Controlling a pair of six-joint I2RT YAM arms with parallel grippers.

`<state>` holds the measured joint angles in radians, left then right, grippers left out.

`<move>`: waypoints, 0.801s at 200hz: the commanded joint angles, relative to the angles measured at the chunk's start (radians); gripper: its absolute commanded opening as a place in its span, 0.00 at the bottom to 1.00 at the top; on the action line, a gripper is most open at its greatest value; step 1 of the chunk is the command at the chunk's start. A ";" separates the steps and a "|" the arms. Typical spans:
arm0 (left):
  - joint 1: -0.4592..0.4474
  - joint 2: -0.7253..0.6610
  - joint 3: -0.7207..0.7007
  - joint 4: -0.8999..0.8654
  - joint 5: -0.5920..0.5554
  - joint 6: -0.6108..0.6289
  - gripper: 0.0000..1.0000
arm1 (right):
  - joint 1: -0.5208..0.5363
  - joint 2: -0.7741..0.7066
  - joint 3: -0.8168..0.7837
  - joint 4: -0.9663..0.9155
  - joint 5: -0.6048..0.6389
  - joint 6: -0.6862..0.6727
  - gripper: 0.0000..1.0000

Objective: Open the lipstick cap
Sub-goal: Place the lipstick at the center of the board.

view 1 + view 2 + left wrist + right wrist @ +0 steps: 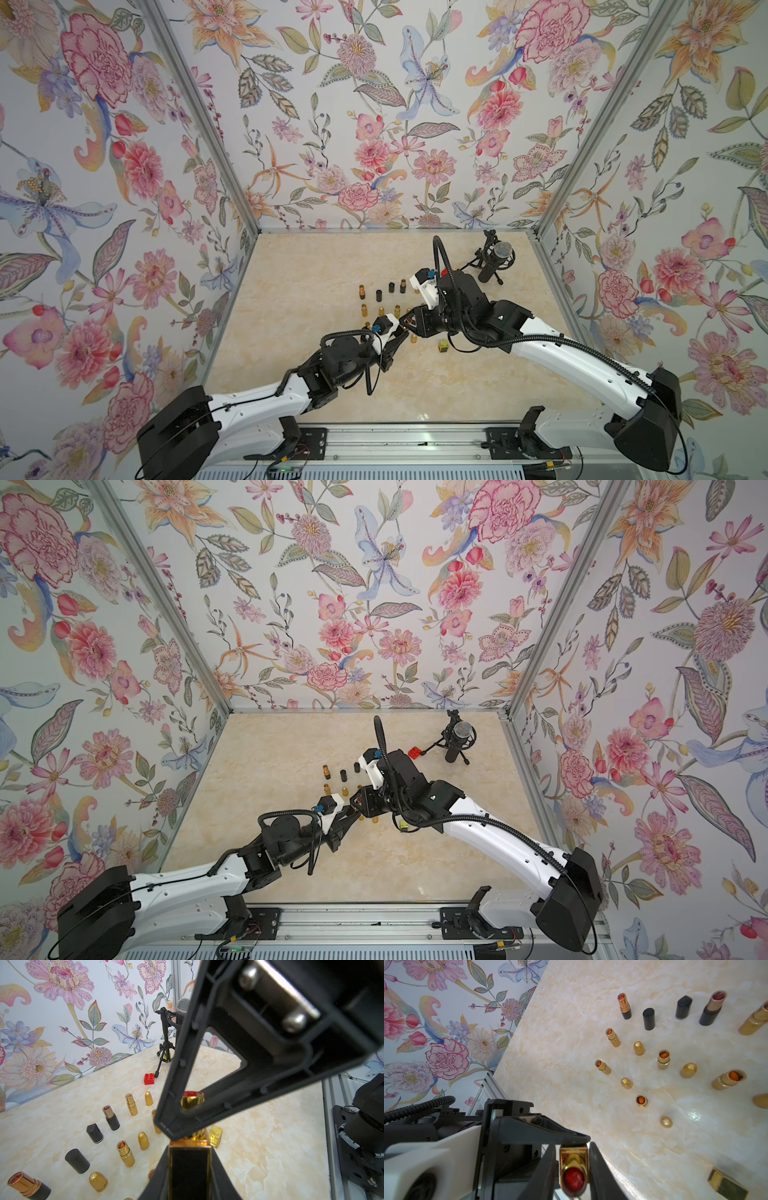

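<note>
Nine lipsticks show in the right wrist view. Eight stand uncapped on the table: six gold ones and two black-based ones. The ninth lipstick, square with a black and gold base and a red tip, is held above the table between the two grippers. Among the standing ones are two black caps and five round gold caps, one of them cut off by the frame edge. There is one square gold cap, one red brick and one microphone on a tripod. The left gripper is nearly closed, clamping the lipstick's black base. The right gripper is narrowed onto the other end, and its fingers lie against both sides of the gold collar behind the red tip. The square cap is off the lipstick. It rests on the table near the right gripper, below that arm's wrist on the robot's side, and touches neither gripper.
</note>
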<state>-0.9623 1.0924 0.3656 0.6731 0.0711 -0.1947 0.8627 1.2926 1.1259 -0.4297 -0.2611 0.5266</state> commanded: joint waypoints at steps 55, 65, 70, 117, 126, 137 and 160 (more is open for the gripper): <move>0.011 -0.020 0.033 -0.005 -0.019 0.011 0.19 | 0.004 0.001 -0.010 -0.034 0.025 -0.030 0.27; 0.011 -0.016 0.034 -0.007 -0.019 0.011 0.19 | 0.004 0.003 -0.005 -0.034 0.022 -0.030 0.25; 0.011 -0.016 0.033 -0.008 -0.019 0.011 0.19 | 0.003 0.004 -0.003 -0.034 0.022 -0.030 0.25; 0.011 -0.019 0.032 -0.015 -0.026 0.009 0.25 | 0.003 -0.007 0.012 -0.034 0.022 -0.021 0.21; 0.012 -0.021 0.033 -0.017 -0.028 0.009 0.26 | 0.003 -0.009 0.014 -0.036 0.025 -0.018 0.21; 0.012 -0.023 0.033 -0.016 -0.029 0.010 0.28 | 0.004 -0.012 0.017 -0.041 0.033 -0.015 0.21; 0.013 -0.025 0.036 -0.024 -0.034 0.011 0.45 | 0.004 -0.012 0.023 -0.059 0.054 -0.015 0.21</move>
<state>-0.9623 1.0882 0.3740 0.6479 0.0666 -0.1860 0.8635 1.2926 1.1255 -0.4534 -0.2478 0.5091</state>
